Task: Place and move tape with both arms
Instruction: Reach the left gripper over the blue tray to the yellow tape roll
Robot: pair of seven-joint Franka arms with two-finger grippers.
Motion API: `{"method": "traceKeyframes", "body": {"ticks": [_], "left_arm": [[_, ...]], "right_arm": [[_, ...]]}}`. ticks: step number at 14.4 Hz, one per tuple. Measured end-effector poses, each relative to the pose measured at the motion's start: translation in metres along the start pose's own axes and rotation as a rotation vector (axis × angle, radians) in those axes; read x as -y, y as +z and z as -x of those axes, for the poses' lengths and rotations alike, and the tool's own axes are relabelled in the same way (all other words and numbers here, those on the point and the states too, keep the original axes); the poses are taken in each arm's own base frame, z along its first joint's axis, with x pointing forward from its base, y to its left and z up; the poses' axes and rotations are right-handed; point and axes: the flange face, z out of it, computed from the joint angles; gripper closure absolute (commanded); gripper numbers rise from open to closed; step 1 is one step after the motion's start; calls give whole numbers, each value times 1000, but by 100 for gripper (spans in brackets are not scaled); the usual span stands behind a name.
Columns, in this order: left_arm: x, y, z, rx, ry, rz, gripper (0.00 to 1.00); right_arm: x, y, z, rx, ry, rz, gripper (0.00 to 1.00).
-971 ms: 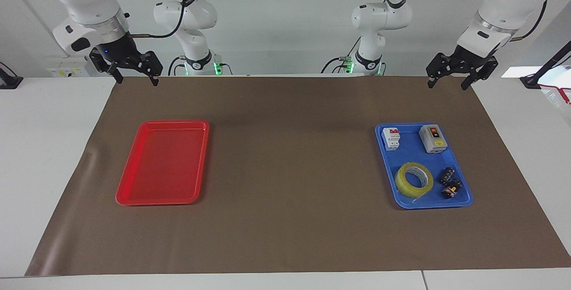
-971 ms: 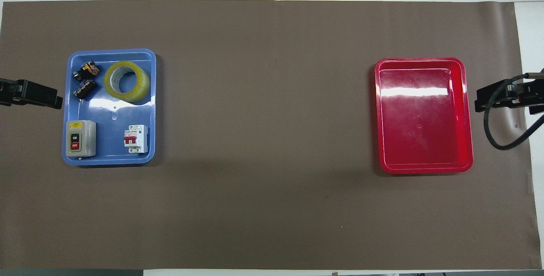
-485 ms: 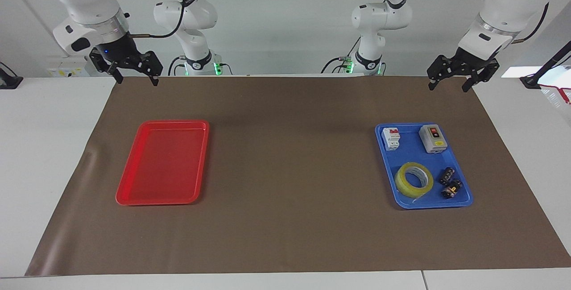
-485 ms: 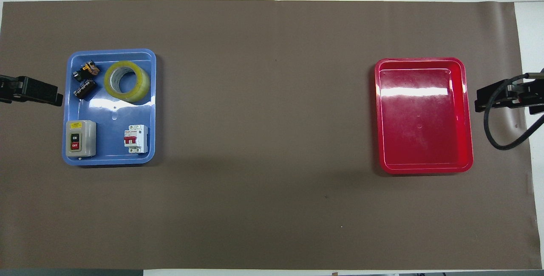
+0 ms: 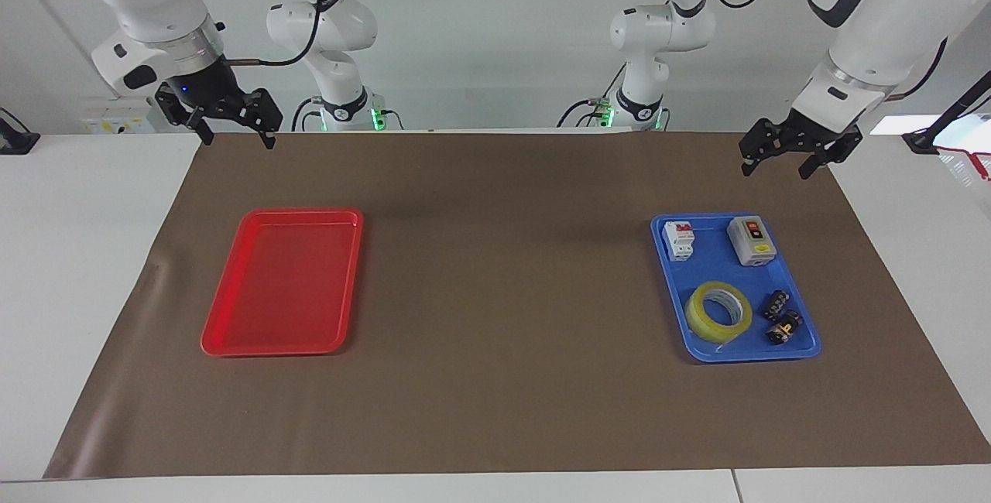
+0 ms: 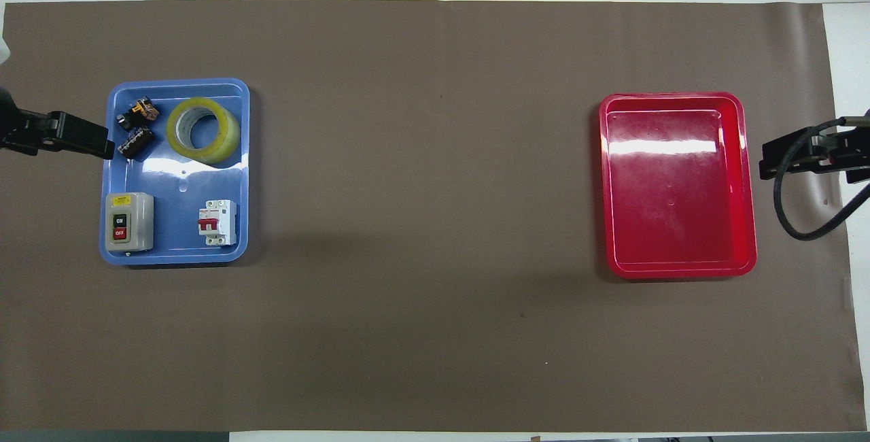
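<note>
The tape (image 5: 701, 319) (image 6: 228, 137), a translucent yellow roll, lies flat in the blue tray (image 5: 714, 265) (image 6: 178, 182) at the left arm's end of the table, in the half farther from the robots. My left gripper (image 5: 774, 172) (image 6: 95, 146) hangs open and empty in the air, its tip over the tray's outer rim and apart from the tape. My right gripper (image 5: 238, 142) (image 6: 771, 160) waits open and empty in the air over the mat's edge, beside the red tray (image 5: 282, 286) (image 6: 680, 197).
In the blue tray with the tape are a grey on/off switch box (image 5: 751, 241) (image 6: 128, 222), a white circuit breaker (image 5: 679, 241) (image 6: 217, 222) and two small black parts (image 5: 780, 317) (image 6: 135, 132). The red tray holds nothing. A brown mat (image 5: 503, 294) covers the table.
My left gripper has come down a little and moved over the blue tray's rim. The right arm, the tape and both trays have not moved.
</note>
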Motion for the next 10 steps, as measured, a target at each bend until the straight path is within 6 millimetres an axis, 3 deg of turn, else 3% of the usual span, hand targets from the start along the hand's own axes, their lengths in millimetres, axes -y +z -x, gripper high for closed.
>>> {"method": "traceKeyframes", "body": {"ticks": [5,10], "left_arm": [[10,77,-56,-33,-7,1,0],[23,151,-83,-50,-23,0,0]], "right_arm": [[0,0,0,0,0,0,0],[0,0,0,0,0,0,0]]}}
